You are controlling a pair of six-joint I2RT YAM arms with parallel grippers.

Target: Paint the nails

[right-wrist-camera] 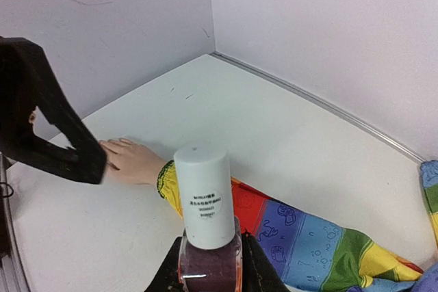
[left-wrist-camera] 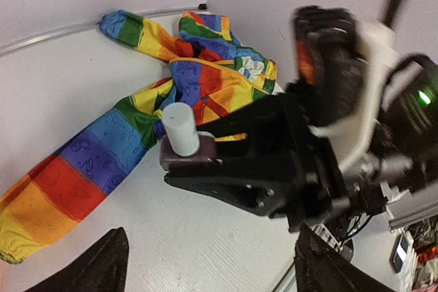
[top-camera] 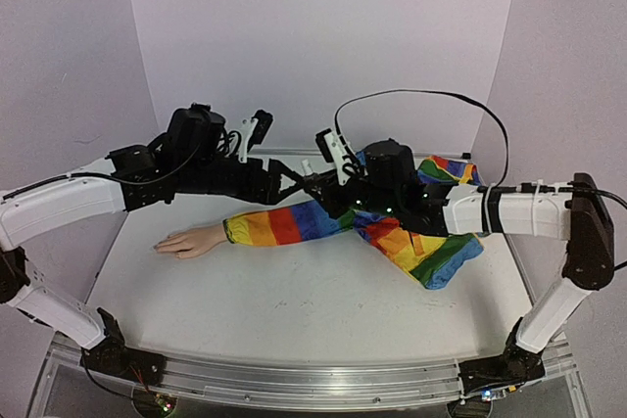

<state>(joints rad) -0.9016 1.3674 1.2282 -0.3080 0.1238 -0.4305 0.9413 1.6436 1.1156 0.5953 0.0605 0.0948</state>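
Rainbow cloth marks the line of the work. From above, the mannequin hand [top-camera: 191,240] lies flat on the counter [top-camera: 294,310], with its striped sleeve [top-camera: 289,225] running away toward 3 o'clock. The long axis therefore goes 9 to 3, and the nails [top-camera: 160,246], too small to make out, point to 9. They sit at about 8 o'clock from the left claw [top-camera: 289,179] and the right claw [top-camera: 323,185], which meet above the sleeve; the left arm is the nearer. In the left wrist view, the left claw [left-wrist-camera: 212,271] stands wide and empty. The polish bottle [left-wrist-camera: 186,155] is at its 12 o'clock, white cap [left-wrist-camera: 180,126] on; the hand is out of frame. In the right wrist view, the right claw [right-wrist-camera: 209,275] is clamped on the bottle, and the hand lies at its 10 o'clock, fingertips toward 9.
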